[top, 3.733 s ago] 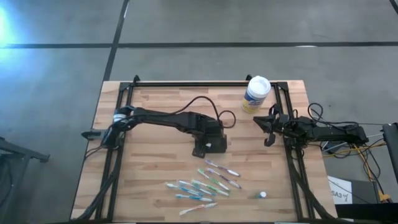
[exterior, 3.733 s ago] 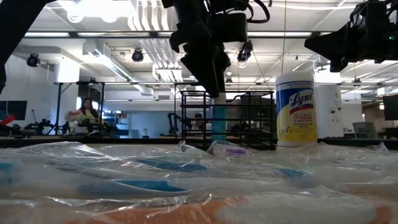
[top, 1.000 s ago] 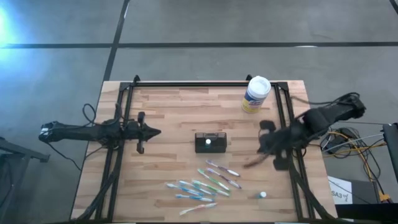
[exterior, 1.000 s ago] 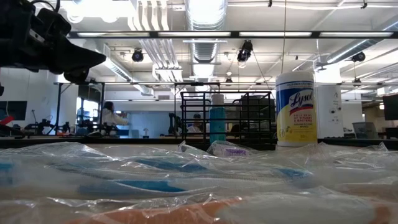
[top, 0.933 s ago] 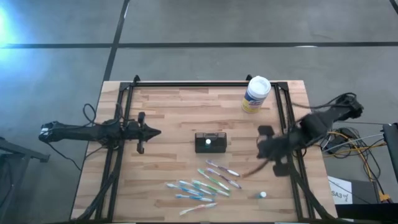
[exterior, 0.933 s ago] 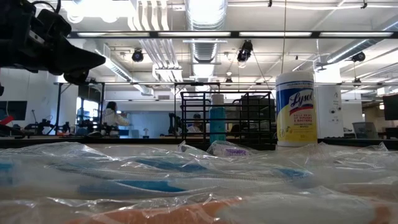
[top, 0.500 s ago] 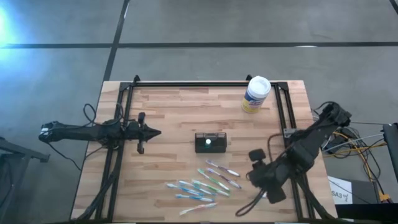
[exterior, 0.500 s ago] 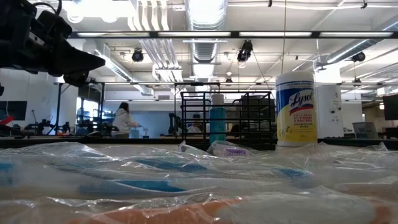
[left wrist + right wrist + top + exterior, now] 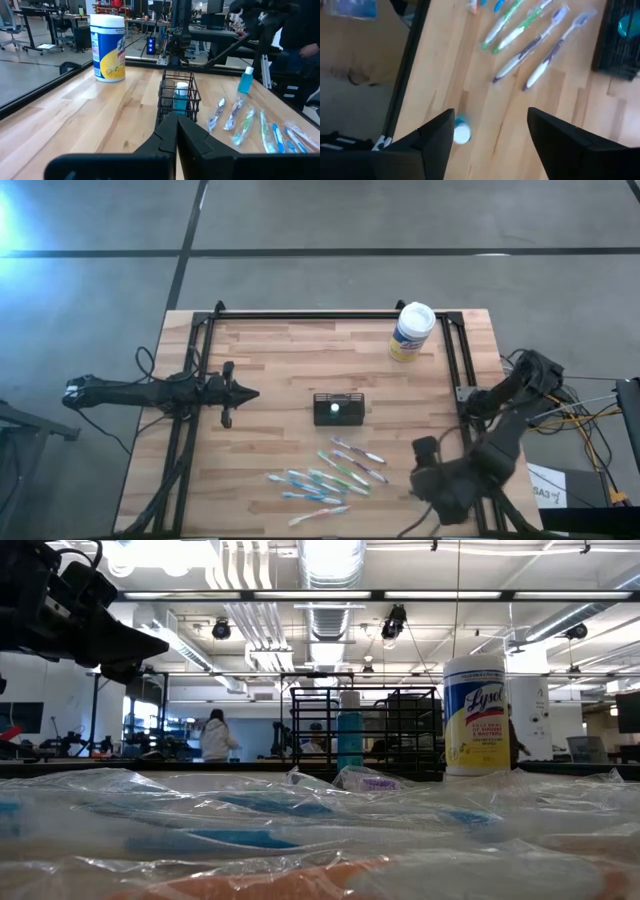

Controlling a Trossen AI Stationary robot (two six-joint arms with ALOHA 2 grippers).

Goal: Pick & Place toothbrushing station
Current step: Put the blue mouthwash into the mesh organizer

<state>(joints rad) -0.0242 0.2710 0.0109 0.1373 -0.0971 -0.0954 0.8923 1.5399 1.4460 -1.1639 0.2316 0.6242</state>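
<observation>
The toothbrushing station (image 9: 338, 408), a small black wire holder with a teal bottle in it, stands on its base at mid-table, also in the left wrist view (image 9: 179, 95) and at a corner of the right wrist view (image 9: 620, 35). My left gripper (image 9: 245, 392) (image 9: 176, 120) is shut, level, left of the station and pointing at it, holding nothing. My right gripper (image 9: 490, 114) hangs open over the near right of the table, pointing down. A small white-capped bottle (image 9: 461, 132) lies below its fingers. In the high view the right arm (image 9: 470, 475) hides that gripper's fingers.
Several wrapped toothbrushes (image 9: 330, 475) (image 9: 530, 45) lie near the front edge, left of my right gripper. A white-lidded, yellow-labelled wipes canister (image 9: 412, 330) (image 9: 107, 47) stands at the far right. Black frame rails (image 9: 200, 430) run along the table's sides.
My right gripper has swung from beside the right rail toward the table's near edge, ending over the near right corner by the small bottle. The station and the toothbrushes have stayed where they were.
</observation>
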